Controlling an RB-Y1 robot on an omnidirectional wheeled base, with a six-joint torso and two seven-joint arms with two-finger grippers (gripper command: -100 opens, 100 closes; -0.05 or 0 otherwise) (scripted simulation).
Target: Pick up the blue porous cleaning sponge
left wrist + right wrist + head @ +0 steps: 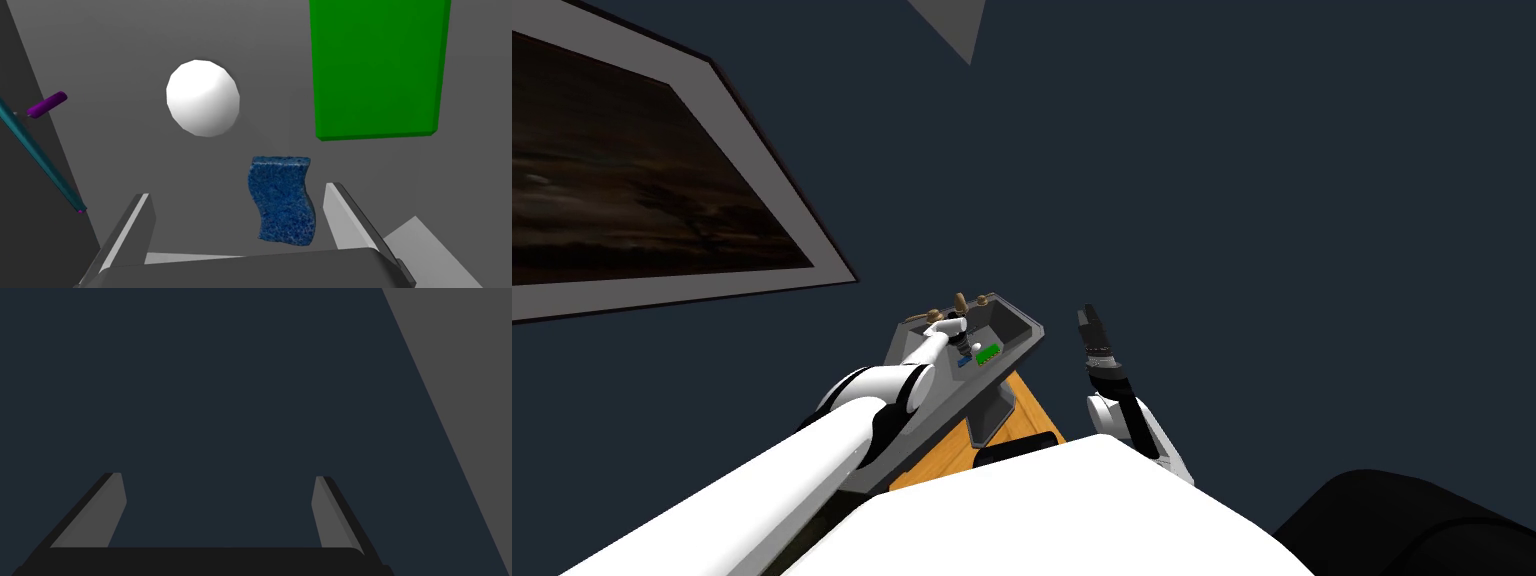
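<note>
Blue sponge [282, 202] lengthwise between parted fingers [341, 212] of left hand [237, 190]

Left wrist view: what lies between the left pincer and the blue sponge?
Only bare grey basin floor; the blue sponge sits framed by the open left pincer, left wrist view.

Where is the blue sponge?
In the left wrist view, the blue sponge sits between the fingers of the open left gripper, near the white ball.
</note>
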